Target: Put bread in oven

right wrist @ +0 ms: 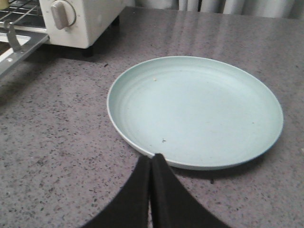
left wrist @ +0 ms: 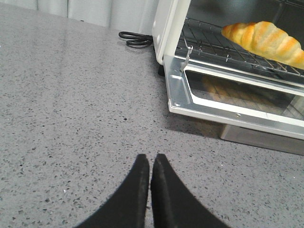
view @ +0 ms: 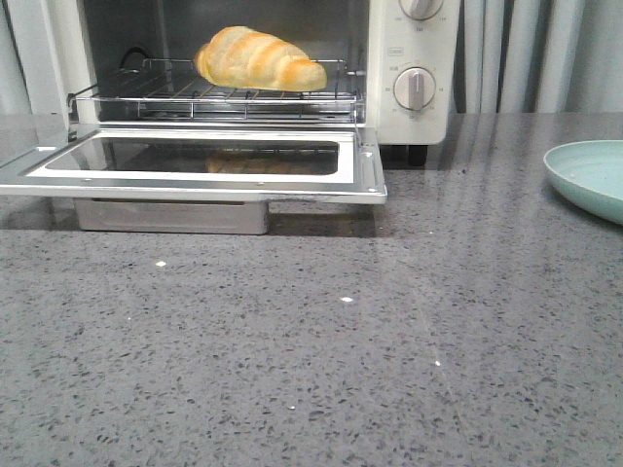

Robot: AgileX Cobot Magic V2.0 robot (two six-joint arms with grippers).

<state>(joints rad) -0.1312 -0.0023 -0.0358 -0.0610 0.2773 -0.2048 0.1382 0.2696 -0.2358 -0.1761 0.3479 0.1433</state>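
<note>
The bread [view: 258, 59] lay on the rack inside the oven [view: 409, 117], whose door hung open, ahead of my left tool [left wrist: 150, 164]. Both tools were closed and empty; my right tool [right wrist: 152, 161] hovered at the plate [right wrist: 228, 76] rim above the counter [view: 389, 370].

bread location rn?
In the front view the bread lies on the wire rack inside the oven, above the lowered door, left of the knobs.
</note>
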